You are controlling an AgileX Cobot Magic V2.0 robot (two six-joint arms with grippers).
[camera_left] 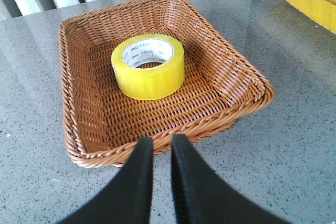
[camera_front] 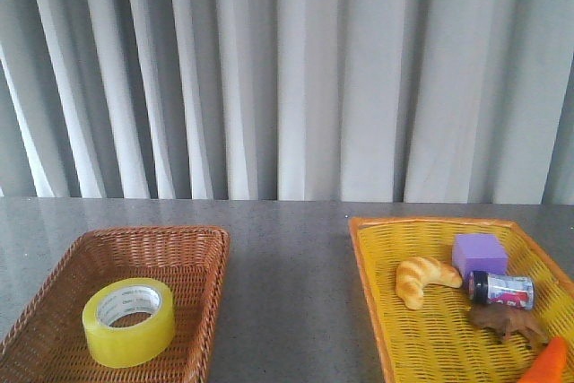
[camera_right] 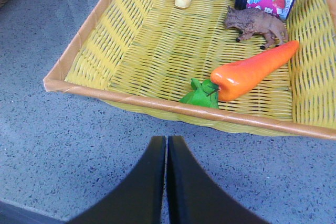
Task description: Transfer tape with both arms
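On the grey table (camera_front: 287, 266) sat two baskets. The tape (camera_front: 129, 321) lay flat in the brown wicker basket (camera_front: 54, 311), touched by nothing. Well apart from it, the yellow basket (camera_front: 372, 293) held a croissant (camera_front: 425, 279), a purple block (camera_front: 479, 254), a small can (camera_front: 501, 290), a brown toy animal (camera_front: 508, 322) and a carrot (camera_right: 254, 71), cut off in the front view. The left gripper (camera_left: 161, 148) hovered outside the brown basket's rim, fingers nearly together, grasping nothing. The right gripper (camera_right: 166, 142) was clenched, empty, beside the yellow basket. Neither arm showed in the front view.

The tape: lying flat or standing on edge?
Flat: the tape rests in the brown basket with its core opening facing upward.
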